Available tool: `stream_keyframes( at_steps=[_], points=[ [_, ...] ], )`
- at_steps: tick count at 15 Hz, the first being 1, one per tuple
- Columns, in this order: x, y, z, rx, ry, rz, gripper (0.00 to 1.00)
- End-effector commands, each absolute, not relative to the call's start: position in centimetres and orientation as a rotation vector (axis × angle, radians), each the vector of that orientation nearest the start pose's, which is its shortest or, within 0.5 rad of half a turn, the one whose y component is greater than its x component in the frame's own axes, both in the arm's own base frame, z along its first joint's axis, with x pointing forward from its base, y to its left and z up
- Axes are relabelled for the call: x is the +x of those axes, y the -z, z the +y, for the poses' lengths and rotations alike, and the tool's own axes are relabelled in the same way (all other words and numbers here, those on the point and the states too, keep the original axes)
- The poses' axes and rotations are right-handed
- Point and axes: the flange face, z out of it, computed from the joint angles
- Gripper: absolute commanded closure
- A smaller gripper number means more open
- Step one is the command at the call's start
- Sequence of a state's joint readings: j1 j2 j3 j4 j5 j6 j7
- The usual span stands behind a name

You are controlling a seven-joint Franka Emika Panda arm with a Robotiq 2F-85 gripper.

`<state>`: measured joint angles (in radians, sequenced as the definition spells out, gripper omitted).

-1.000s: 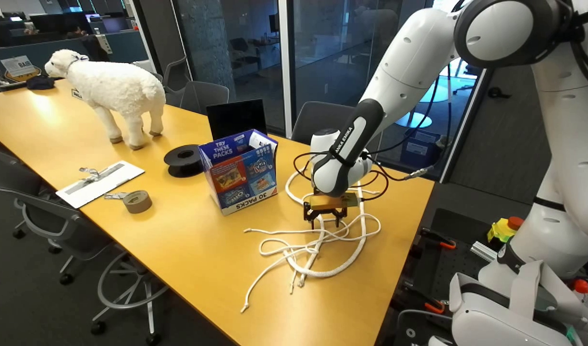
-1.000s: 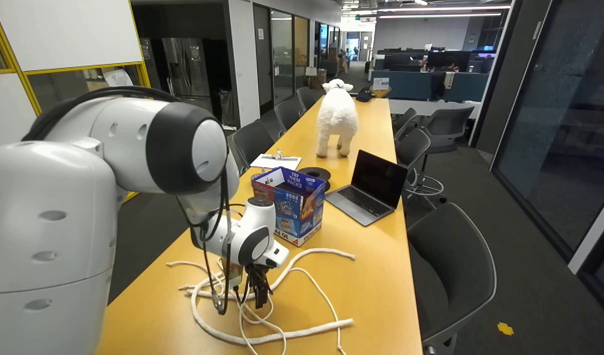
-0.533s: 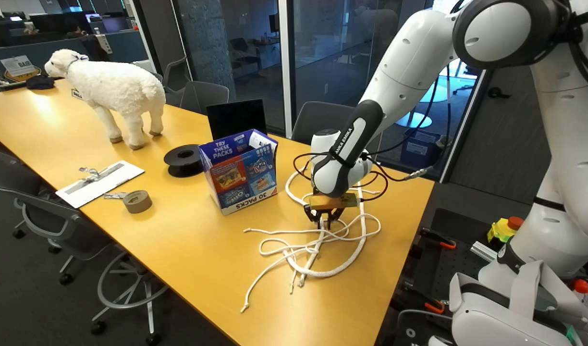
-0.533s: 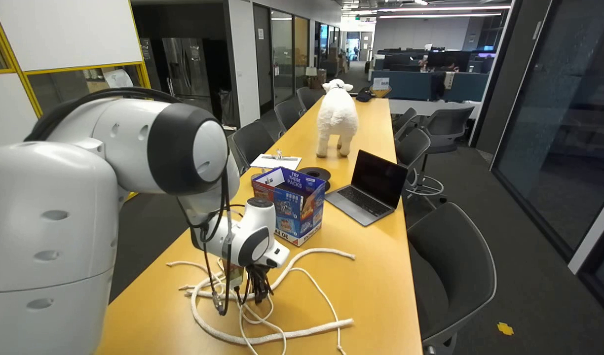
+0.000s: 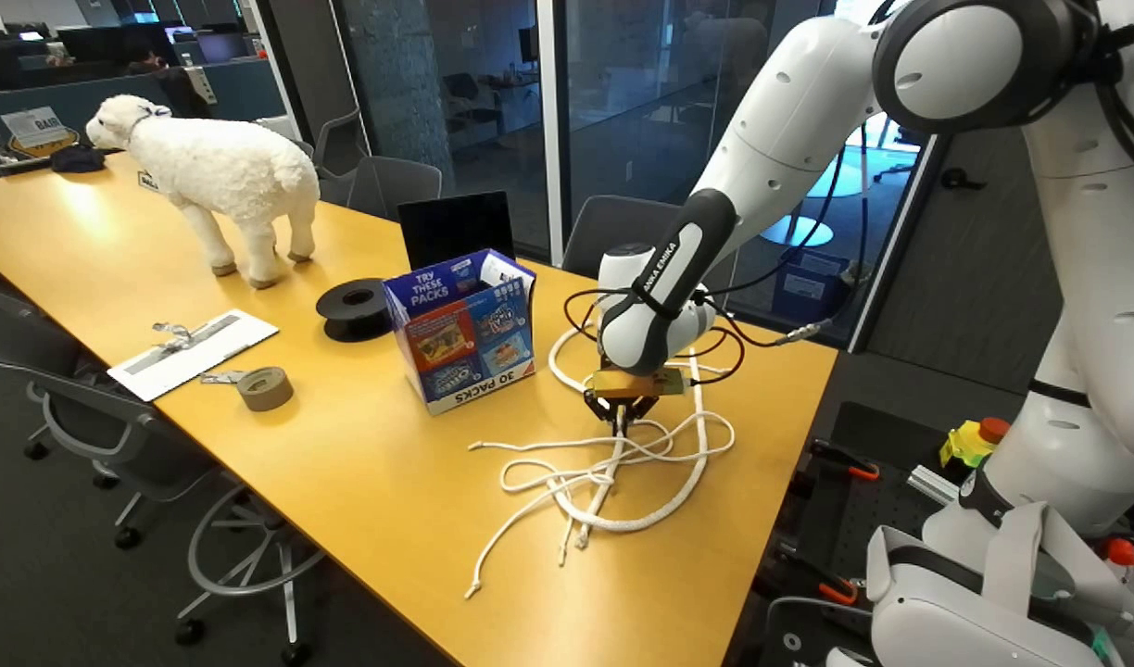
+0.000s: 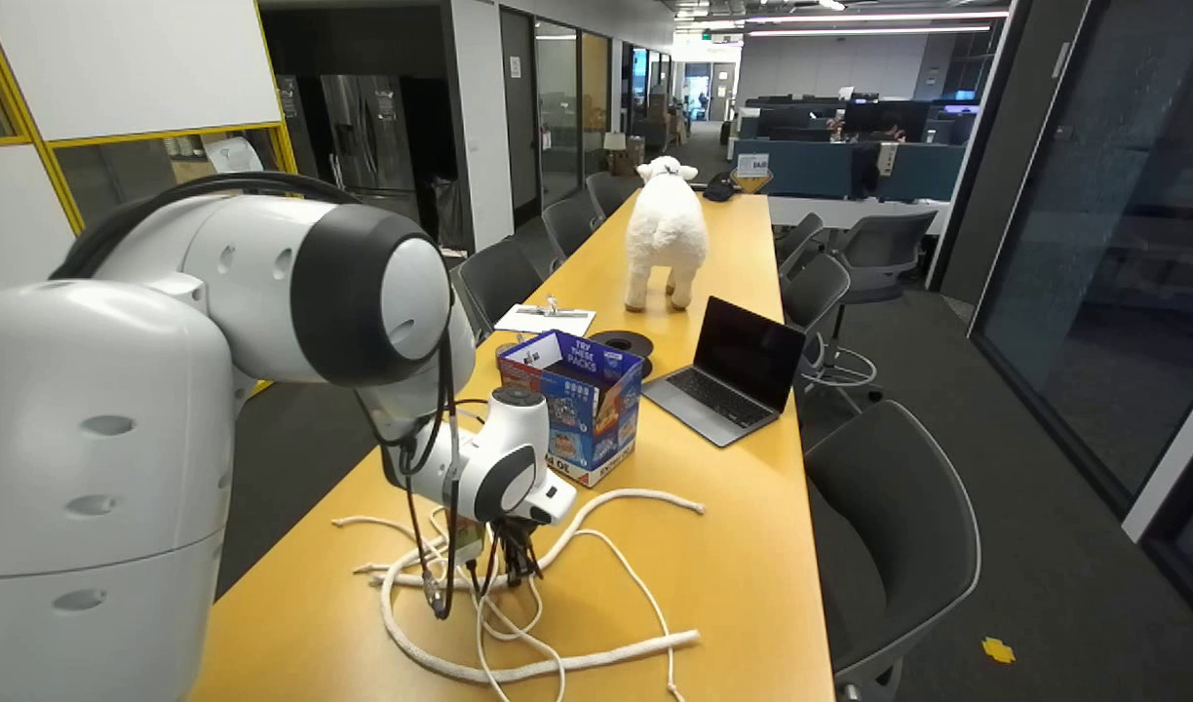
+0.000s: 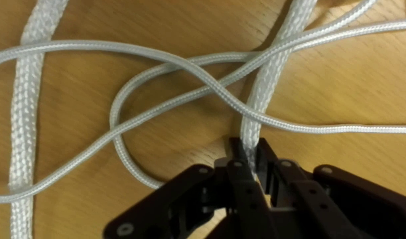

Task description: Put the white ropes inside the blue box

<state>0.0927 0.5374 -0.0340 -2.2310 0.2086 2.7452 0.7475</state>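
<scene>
Gripper: you are pinching a fat rope between its jaws, near the box.
Thin ropes: they are looping and crossing near the box.

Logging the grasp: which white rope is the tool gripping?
The thick rope running from the wrist view's top edge down into the tool. Thin cords cross it outside the grip; the other thick stretch lies apart at that view's left.
</scene>
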Motion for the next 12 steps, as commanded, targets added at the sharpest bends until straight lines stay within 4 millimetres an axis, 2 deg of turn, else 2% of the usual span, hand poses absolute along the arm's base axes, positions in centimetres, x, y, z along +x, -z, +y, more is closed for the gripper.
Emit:
stream_keyframes(
  at_steps=[1,3,5,12],
  points=[
    [56.0,-14.6,2.9,-2.729,0.042,1.374,0.85],
    [58.5,-17.6,3.9,-2.686,0.139,1.372,0.87],
    [61.3,-21.6,5.0,-2.617,0.246,1.375,0.86],
    [70.4,-37.5,7.5,-2.335,0.597,1.422,0.86]
  ],
)
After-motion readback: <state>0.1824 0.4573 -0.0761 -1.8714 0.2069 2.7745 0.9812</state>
